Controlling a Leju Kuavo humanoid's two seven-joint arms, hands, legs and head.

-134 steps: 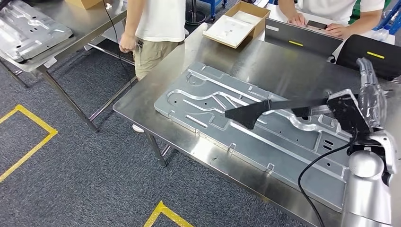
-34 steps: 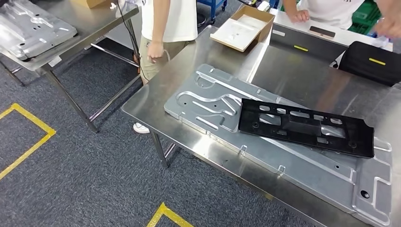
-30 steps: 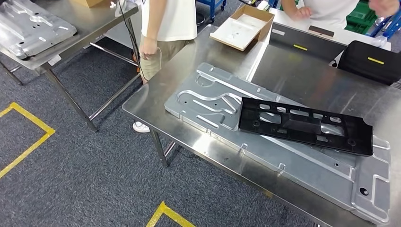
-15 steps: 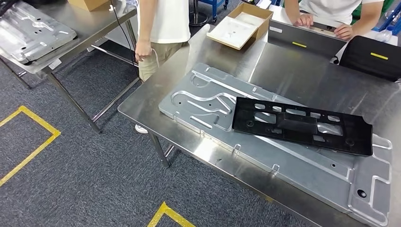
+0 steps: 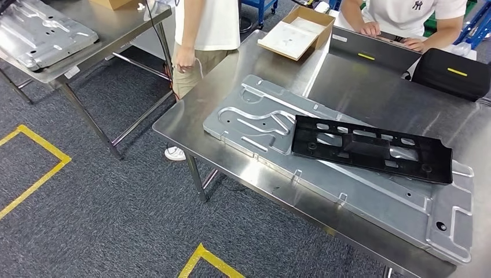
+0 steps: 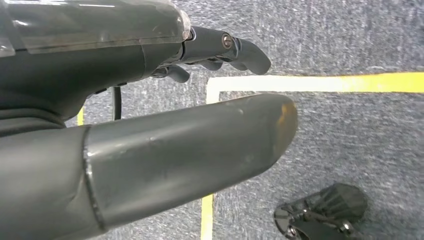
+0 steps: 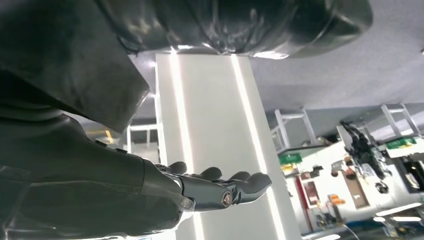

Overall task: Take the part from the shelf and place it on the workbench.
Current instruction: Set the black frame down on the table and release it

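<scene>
The black part (image 5: 370, 149) lies flat on the grey metal plate (image 5: 260, 124) on the desk (image 5: 370, 87), so I judge the placing done. It looks like light, stiff plastic; I would take it by a long edge. Both my left hand (image 6: 150, 125) and right hand (image 7: 200, 190) hold nothing, fingers spread. The shelf I cannot find.
</scene>
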